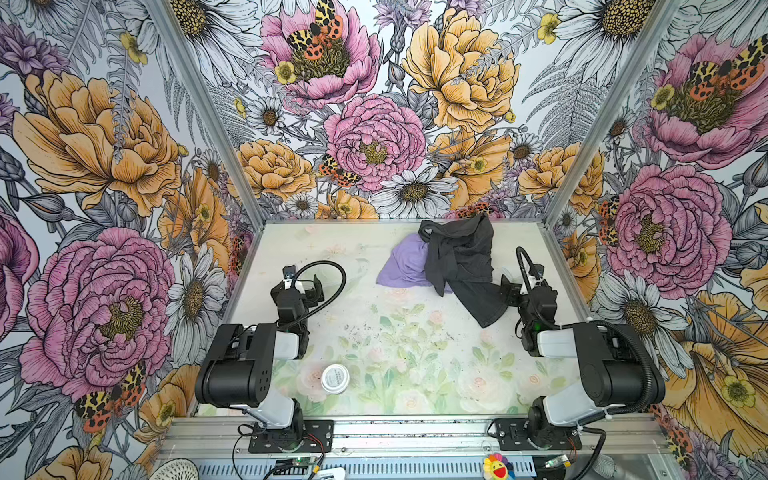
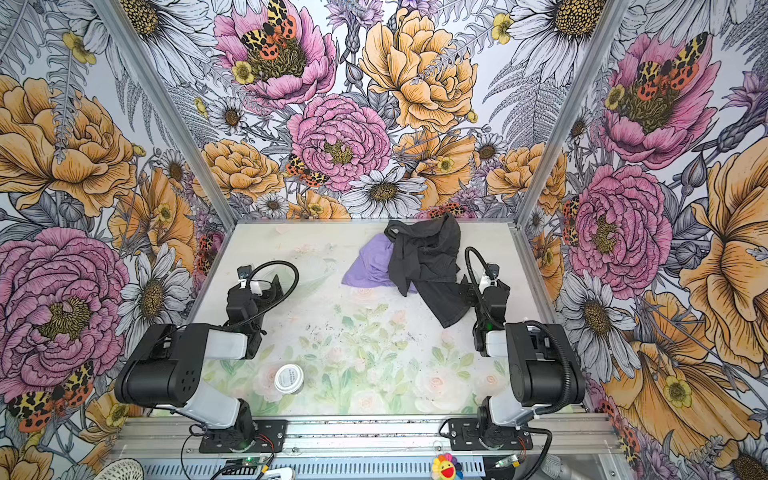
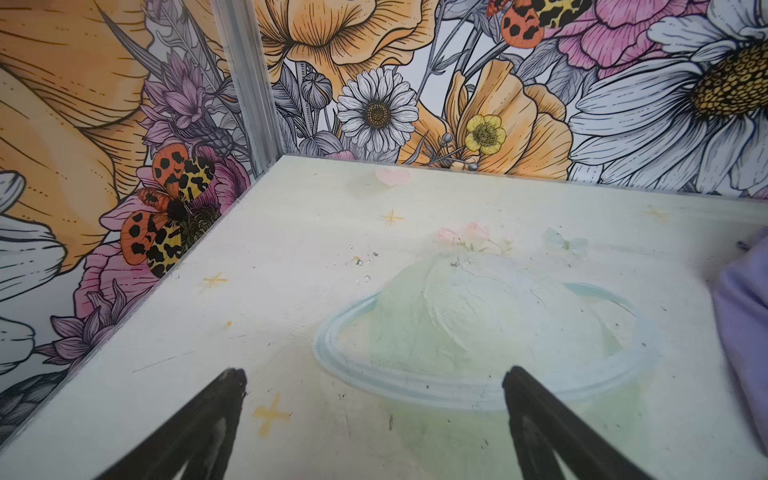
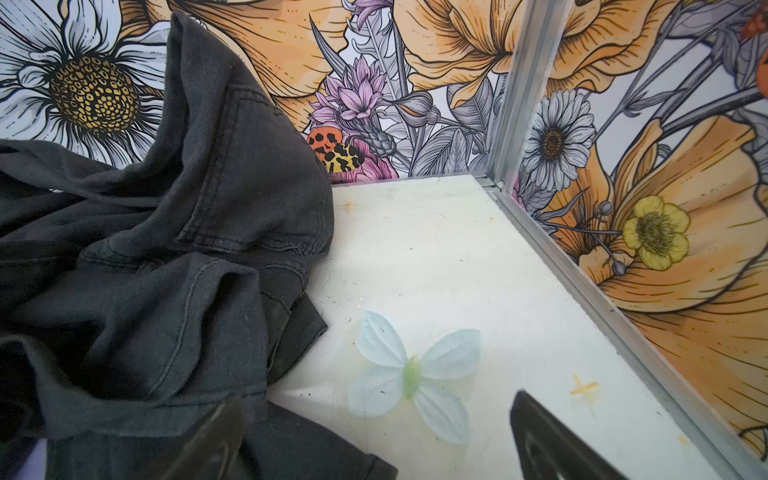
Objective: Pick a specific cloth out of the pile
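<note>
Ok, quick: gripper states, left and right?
Left gripper: open, holding nothing.
Right gripper: open, holding nothing, at the edge of the black cloth.

Floral-papered walls [image 1: 374, 124] (peonies, daisies, moths), aluminium corner posts [image 1: 208, 112], pale tabletop [image 1: 374, 307] with faded flower print, even light

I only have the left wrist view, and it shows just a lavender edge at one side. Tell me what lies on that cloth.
Observer: A black cloth drapes over the right part of the lavender cloth; the left part is bare.
Operator: Report the right gripper.
Observer: It is open and low at the black cloth's right edge, holding nothing.
Operator: Name anything else nearby.
Observer: A white container sits alone at the front left.
</note>
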`<state>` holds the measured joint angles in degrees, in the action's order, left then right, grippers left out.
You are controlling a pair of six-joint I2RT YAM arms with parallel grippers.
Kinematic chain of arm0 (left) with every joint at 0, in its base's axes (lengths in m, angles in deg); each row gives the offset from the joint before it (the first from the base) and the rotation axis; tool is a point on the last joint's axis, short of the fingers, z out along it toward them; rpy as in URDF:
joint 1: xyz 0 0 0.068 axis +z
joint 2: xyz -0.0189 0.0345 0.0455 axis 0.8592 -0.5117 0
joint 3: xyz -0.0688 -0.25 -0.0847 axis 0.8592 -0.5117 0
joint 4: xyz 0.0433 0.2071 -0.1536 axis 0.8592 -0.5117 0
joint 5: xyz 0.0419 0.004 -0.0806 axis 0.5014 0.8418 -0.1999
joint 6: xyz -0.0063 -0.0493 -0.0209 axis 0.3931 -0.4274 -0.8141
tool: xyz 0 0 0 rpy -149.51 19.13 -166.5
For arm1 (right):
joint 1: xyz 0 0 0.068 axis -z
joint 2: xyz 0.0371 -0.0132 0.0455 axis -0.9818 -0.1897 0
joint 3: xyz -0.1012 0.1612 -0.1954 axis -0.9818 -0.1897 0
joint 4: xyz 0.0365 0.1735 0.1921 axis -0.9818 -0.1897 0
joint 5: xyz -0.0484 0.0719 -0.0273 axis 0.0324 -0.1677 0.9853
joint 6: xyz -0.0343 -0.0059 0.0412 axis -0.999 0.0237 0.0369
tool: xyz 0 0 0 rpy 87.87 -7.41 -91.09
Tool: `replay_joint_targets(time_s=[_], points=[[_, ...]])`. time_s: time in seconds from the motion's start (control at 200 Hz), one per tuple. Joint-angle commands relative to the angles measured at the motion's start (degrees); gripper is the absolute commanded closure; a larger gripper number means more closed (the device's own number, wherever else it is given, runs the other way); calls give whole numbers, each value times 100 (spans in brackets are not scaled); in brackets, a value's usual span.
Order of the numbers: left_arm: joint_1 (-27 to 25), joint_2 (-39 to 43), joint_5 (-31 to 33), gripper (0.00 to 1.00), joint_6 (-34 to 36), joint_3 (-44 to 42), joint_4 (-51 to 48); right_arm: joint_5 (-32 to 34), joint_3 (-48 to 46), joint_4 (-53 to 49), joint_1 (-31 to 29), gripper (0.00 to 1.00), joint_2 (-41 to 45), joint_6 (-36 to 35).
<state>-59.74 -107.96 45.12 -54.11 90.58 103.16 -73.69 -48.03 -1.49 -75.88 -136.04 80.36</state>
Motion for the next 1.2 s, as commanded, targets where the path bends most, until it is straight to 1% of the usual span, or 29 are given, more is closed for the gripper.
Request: replay_joint_targets(time_s=[0.0,0.24,0.35,1.116,1.186,1.196], points=[[-27,37,-138,1,6,85,148,75,22,55,-45,0,37,-62],[-27,31,-144,1,4,89,139,76,47,21,-49,0,32,-72],[-20,32,-154,1,6,85,139,-136,113,-113,-46,1,22,-147],[-1,37,-191,1,-6,99,126,-84,134,-136,-55,1,57,-146],[-74,126,22,1,13,27,208,33,212,-577,-61,1,365,-106],[-94,162,166,1,18,24,202,55,213,-638,-58,1,425,-109]])
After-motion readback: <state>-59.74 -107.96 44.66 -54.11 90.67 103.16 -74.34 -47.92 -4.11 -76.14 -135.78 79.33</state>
